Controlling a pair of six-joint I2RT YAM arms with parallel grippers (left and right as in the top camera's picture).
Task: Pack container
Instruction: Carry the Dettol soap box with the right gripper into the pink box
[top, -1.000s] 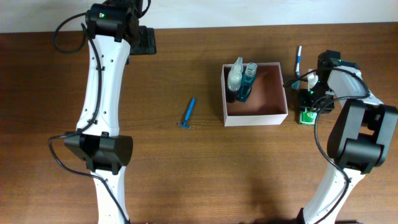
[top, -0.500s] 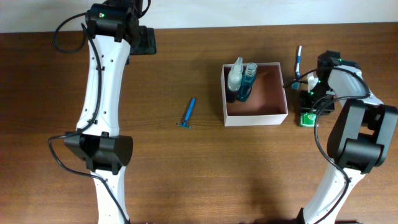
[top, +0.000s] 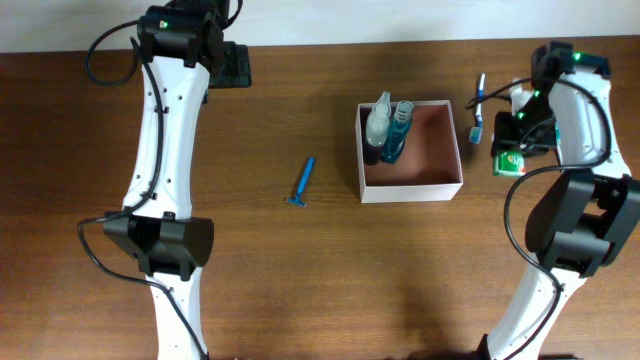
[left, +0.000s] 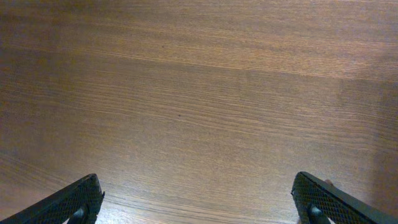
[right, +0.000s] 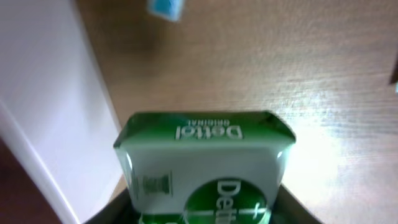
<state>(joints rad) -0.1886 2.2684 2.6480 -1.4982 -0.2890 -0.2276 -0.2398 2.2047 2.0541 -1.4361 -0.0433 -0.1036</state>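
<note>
- Currently right gripper (top: 512, 150) clamps Dettol soap packet (right: 205, 168) near table's right edge; container (top: 412, 190) sits just beside it, toward table's centre.
- Risk: packet clips container rim and slips from jaws.
- Left gripper (left: 198, 202) gapes empty, far-left corner.

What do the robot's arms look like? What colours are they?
Both the left arm and the right arm are white tubes with chunky black joints. Black cables loop beside them, and a small green light glows near each wrist. The left gripper has black fingers with a dotted texture.
</note>
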